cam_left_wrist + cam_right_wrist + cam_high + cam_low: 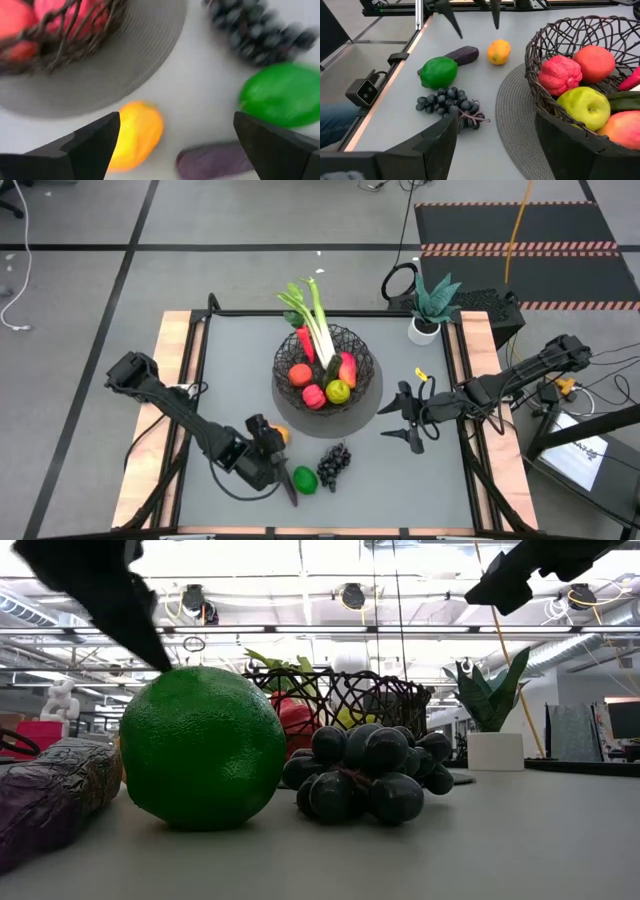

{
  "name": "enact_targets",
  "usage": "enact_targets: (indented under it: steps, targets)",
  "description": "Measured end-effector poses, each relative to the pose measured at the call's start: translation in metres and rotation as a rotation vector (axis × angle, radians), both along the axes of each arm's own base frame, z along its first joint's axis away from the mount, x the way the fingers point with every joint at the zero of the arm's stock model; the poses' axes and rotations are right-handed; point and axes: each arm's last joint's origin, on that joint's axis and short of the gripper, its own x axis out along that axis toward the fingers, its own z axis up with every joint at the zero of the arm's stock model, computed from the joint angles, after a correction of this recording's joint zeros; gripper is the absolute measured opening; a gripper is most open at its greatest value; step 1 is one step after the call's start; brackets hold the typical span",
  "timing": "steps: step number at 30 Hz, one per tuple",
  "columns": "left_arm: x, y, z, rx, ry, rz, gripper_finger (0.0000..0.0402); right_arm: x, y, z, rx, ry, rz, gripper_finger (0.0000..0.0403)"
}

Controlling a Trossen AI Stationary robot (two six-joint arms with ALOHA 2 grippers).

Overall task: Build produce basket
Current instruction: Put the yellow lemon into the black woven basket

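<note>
The black wire basket [325, 365] stands on a round grey mat [362, 402] and holds a leek [316, 320], red and orange fruits and a yellow-green fruit [585, 107]. Near the table's front edge lie an orange fruit [137, 135], a purple eggplant [215, 160], a green fruit [282, 95] and dark grapes [333, 463]. My left gripper [176, 120] hangs open above the orange fruit and the eggplant, touching neither. My right gripper [400, 418] is open, right of the basket, with nothing between its fingers.
A teal potted plant in a white pot [428, 315] stands at the table's far right corner. Wooden rails [175, 380] border the left and right sides. Bare grey table [420, 480] lies at the near right.
</note>
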Motion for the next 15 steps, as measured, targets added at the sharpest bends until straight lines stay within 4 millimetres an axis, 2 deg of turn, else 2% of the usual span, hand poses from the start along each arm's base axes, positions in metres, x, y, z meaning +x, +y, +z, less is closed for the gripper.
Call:
enact_targets:
  steps: [7, 11, 15]
  targets:
    - [0.001, 0.016, -0.017, 0.042, 0.102, -0.025, 0.039, 0.0, 0.0, -0.001, -0.005, 0.011, 0.0, 0.0258]
    - [0.001, 0.035, -0.029, 0.07, 0.155, 0.021, 0.039, 0.0, 0.0, -0.001, -0.005, 0.01, 0.0, 0.0258]
    - [0.0, 0.045, -0.044, 0.028, 0.181, 0.001, 0.039, -0.001, 0.0, -0.001, -0.007, 0.016, 0.0, 0.0258]
